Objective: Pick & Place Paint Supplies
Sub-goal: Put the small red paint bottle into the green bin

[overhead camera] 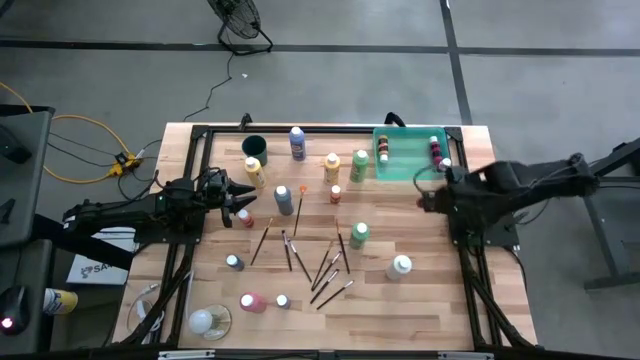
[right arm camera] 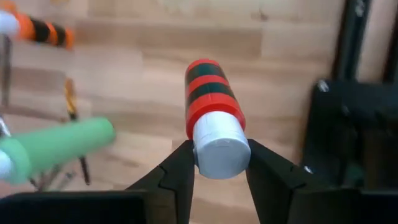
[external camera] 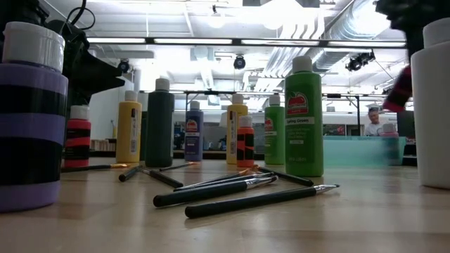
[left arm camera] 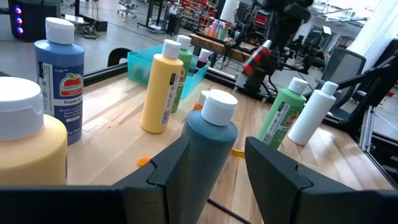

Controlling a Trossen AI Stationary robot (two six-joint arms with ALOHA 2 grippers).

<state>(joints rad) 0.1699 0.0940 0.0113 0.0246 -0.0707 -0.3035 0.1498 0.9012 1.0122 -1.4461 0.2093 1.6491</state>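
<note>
**A:** Look at your right gripper [right arm camera: 217,163] first. Its two dark fingers are pressed against the white cap of a red-and-black striped bottle [right arm camera: 212,102], so it's clamped on that bottle, not merely near it.

**B:** Why by the cap?

**A:** My guess is that the cap is the narrow end the fingers can span. The bottle's long axis runs straight out from the fingers, cap at the gripper and base pointing away, so you're carrying it roughly upright, base down. In the overhead view your right gripper [overhead camera: 428,202] is just below the green tray [overhead camera: 410,174], off the table surface.

**B:** And the left?

**A:** Your left gripper [left arm camera: 211,174] has its fingers pointed towards a teal bottle [left arm camera: 208,158] that stands upright, white cap up. The fingers are part open and hold nothing; the bottle is a little way beyond them. From above, that gripper [overhead camera: 240,200] sits at the left of the table, near the yellow bottle [overhead camera: 254,170].

**B:** The rest?

**A:** The paintbrushes [overhead camera: 325,270] lie flat mid-table, fanned at different angles, with standing bottles around them.
</note>
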